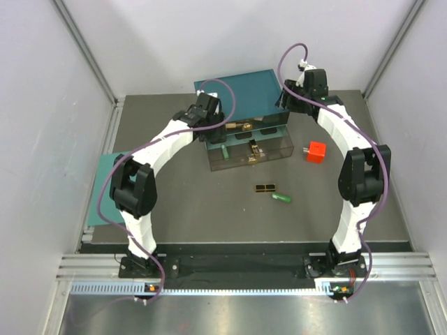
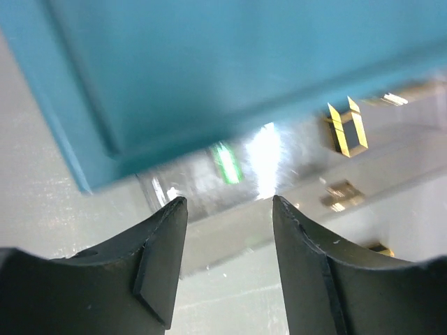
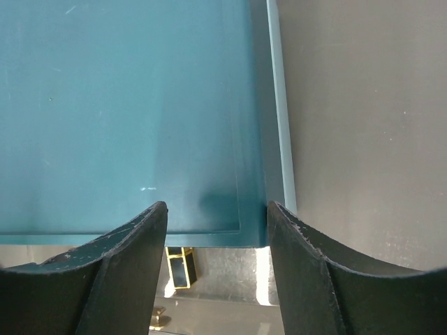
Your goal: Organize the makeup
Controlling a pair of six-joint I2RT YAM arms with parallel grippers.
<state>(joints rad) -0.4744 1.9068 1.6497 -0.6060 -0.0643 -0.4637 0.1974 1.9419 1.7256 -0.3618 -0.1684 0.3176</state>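
Left gripper (image 2: 229, 204) and right gripper (image 3: 216, 208) are part open at the sides of the clear organizer's (image 1: 276, 146) teal lid. In front of it, green stick (image 1: 281, 198) and black-and-gold case (image 1: 265, 188) likely need a low, square pinch.

Grey table (image 1: 209, 216), pale walls (image 1: 42, 105)

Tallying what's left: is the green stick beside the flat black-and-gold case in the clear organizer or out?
Out: the green stick lies on the table, in front of the organizer, beside the case.
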